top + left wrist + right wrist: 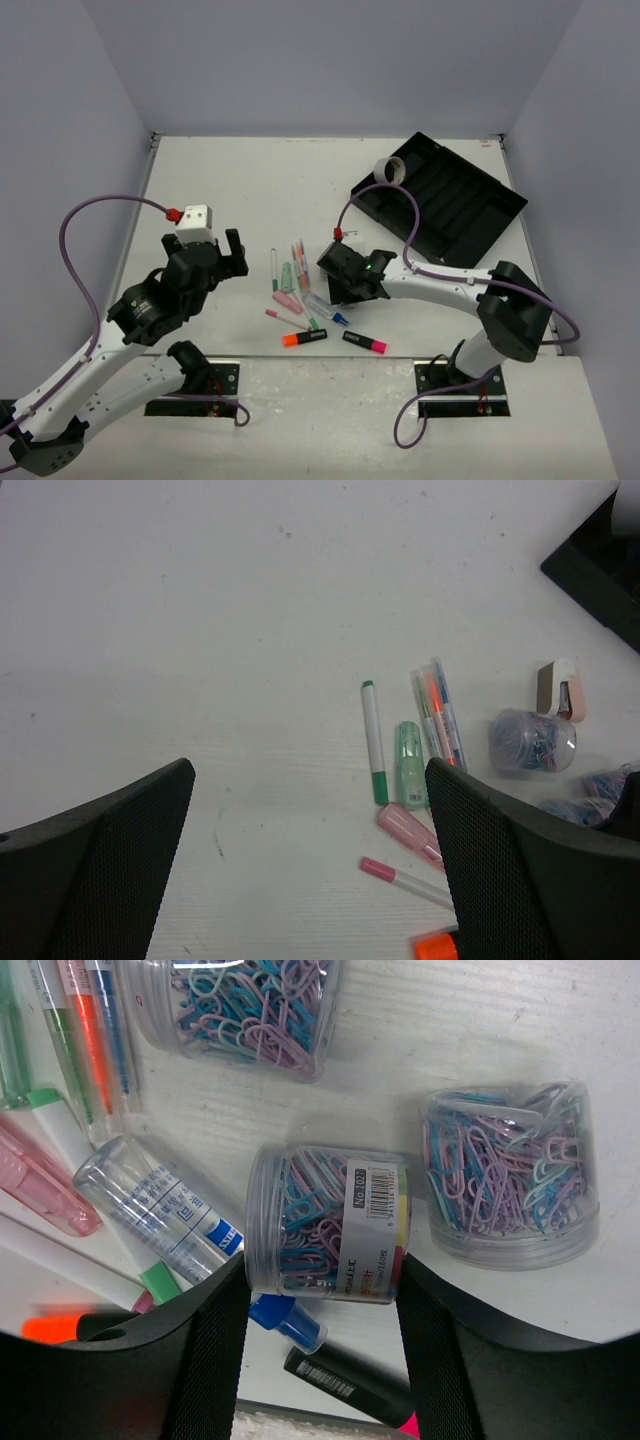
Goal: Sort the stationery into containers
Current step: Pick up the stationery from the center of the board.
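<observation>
The black tray (pixel 455 205) lay at the far right of the table (pixel 250 190), well apart from the loose stationery heaped at the centre between the arms. Only the grey tape ring (pixel 388 170) was seen at the tray's left corner, and whether it sat inside or on the rim could not be told.

The left gripper (pixel 310 780) was held wide apart over bare table with nothing between its fingers. The right gripper (pixel 320 1270) was lowered over the heap, its jaws set close against either side of a clear tub of paper clips (pixel 325 1222). Whether the tub was actually squeezed could not be told.

The main risk was judged to lie in that tub. It lay on its side and was round and smooth, so it could be rolled or squirted out of a light hold, and a long carry to the tray would be needed. A loosened lid would let the clips be scattered.

The neighbouring tub (pixel 510 1175) and the blue-capped tube (pixel 170 1215) lay just beside the fingers and could be dragged along. The black highlighter (pixel 350 1385) beneath could be knocked towards the table's near edge.
</observation>
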